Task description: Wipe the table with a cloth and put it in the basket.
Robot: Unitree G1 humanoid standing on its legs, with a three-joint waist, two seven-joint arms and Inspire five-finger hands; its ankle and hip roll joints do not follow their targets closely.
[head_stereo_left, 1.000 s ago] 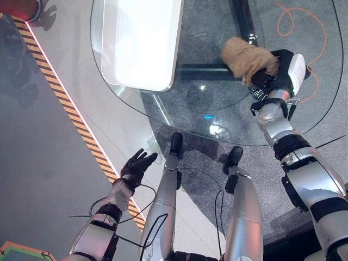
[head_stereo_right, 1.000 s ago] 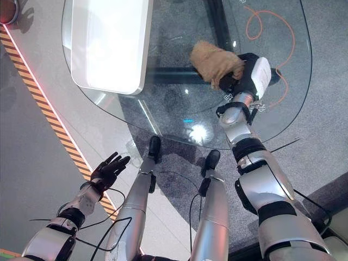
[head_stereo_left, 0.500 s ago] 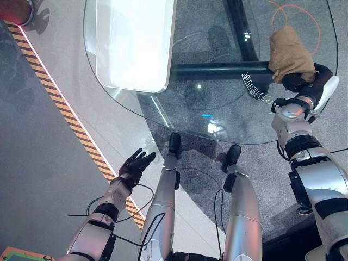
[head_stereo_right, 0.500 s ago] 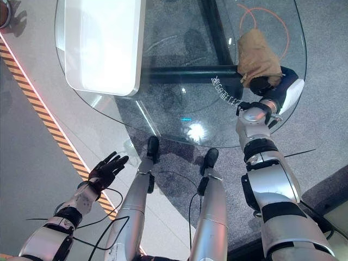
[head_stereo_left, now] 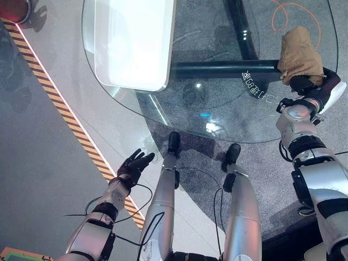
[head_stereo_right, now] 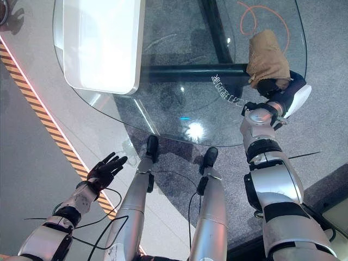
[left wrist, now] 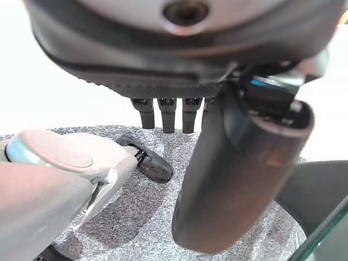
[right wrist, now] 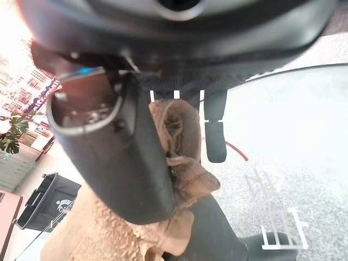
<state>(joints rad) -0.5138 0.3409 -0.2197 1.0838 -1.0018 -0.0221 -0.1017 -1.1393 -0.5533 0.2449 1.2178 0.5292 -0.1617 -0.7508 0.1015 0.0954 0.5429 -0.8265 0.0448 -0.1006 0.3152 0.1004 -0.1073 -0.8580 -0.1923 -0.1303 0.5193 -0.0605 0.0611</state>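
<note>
Cloth: a tan cloth (head_stereo_left: 298, 53) lies bunched on the glass surface (head_stereo_left: 217, 103), near its right edge.
Right hand: the right hand (head_stereo_left: 312, 87) sits at the cloth's near end; in the right wrist view its fingers (right wrist: 216, 133) and thumb curl round a fold of the cloth.
Left hand: the left hand (head_stereo_left: 132, 166) hangs low over the floor, well apart from the surface, fingers spread and holding nothing.
Surroundings: a white panel (head_stereo_left: 136, 41) rests on the far left of the glass; an orange cable (head_stereo_left: 293, 13) loops on the glass too.

Crumpled tan cloth (head_stereo_left: 298, 55) lies bunched at the glass table's (head_stereo_left: 217, 117) right edge.
</note>
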